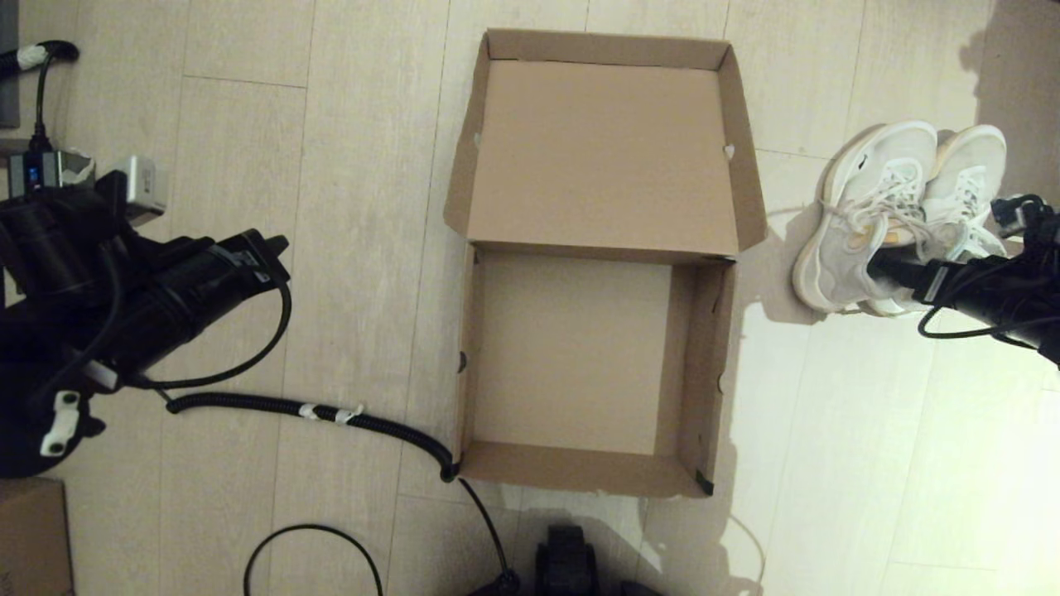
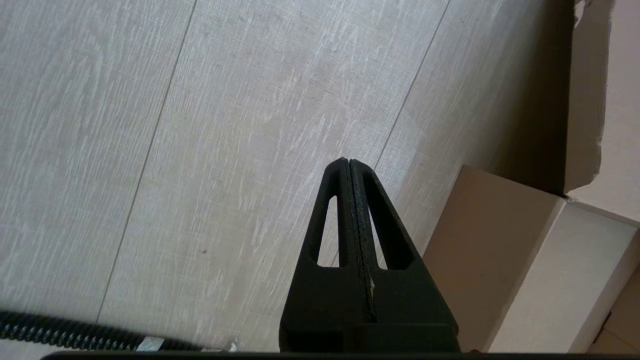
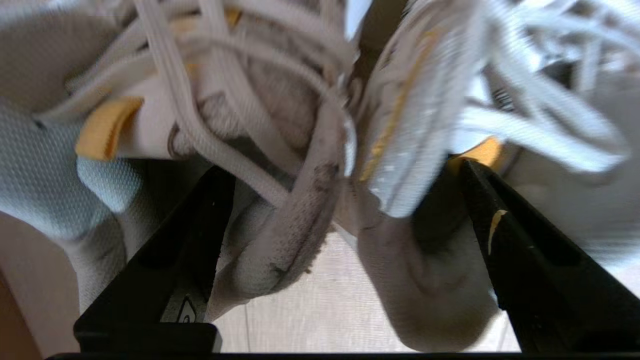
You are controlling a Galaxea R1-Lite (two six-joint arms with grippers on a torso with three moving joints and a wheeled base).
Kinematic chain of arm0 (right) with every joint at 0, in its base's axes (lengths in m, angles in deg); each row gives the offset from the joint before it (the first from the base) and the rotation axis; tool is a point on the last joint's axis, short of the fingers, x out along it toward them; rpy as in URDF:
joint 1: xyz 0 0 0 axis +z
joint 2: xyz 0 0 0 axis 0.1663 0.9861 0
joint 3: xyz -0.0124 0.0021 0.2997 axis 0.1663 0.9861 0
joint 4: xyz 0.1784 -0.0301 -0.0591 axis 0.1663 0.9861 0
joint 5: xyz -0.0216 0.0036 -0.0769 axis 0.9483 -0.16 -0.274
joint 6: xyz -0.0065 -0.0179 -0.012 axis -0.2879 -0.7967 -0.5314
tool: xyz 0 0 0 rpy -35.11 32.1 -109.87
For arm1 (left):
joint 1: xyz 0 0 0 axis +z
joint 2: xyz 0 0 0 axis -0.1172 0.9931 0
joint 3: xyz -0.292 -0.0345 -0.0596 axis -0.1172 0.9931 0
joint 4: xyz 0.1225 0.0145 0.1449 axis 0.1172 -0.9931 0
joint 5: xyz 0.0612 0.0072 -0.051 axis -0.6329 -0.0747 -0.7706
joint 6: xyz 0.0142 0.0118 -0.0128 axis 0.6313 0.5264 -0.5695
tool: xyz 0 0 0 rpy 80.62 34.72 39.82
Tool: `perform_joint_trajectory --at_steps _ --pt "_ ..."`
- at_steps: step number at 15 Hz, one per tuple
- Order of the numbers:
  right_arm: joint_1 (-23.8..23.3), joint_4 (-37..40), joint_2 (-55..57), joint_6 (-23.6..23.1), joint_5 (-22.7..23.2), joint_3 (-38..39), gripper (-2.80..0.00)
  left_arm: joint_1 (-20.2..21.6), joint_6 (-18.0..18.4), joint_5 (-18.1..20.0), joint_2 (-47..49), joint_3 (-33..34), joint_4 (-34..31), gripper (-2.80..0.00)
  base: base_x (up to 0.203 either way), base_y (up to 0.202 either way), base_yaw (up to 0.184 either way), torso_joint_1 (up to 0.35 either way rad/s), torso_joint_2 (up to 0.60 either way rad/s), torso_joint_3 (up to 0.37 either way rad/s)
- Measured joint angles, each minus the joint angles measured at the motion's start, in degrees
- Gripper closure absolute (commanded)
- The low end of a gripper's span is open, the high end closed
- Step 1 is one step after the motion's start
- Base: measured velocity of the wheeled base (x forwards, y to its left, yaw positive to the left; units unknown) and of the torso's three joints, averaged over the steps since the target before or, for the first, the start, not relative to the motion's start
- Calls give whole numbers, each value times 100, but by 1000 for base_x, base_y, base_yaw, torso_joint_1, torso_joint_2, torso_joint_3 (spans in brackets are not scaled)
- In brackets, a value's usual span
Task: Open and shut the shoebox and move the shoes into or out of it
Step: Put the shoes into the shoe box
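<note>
While closing around both collars of the shoes [image 1: 898, 211], right gripper [image 3: 345, 210] well right of open, empty shoebox [image 1: 580, 364]; left gripper [image 2: 350, 170] closed, parked opposite.

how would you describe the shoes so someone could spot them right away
Start at the open brown shoebox mid-floor, then look to the robot's right of it. There the shoes, white mesh lace-up sneakers, sit together, with the right gripper reaching into their heel openings. Nothing else there is white with yellow accents.

Indoor room, maybe a home – pale wood-look plank floor [image 1: 348, 207], loose cables [image 1: 331, 411], no furniture visible
</note>
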Motion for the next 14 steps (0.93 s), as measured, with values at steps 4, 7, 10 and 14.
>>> perform_joint_trajectory --at_steps 4,7,10,14 --pt "11 -1 215 -28 37 -246 0 4 -20 -5 -11 103 -1 0 0 0 0 0 0 0" --pt "24 24 283 -28 11 -353 0 6 -28 -5 -5 200 76 0 0 0 0 0 0 0" --pt "91 205 288 -33 -26 -411 0 6 -26 -6 32 420 392 0 0 0 0 0 0 0" --pt "165 1758 -181 77 -55 -769 0 37 5 -13 -30 522 481 0 0 0 0 0 0 0"
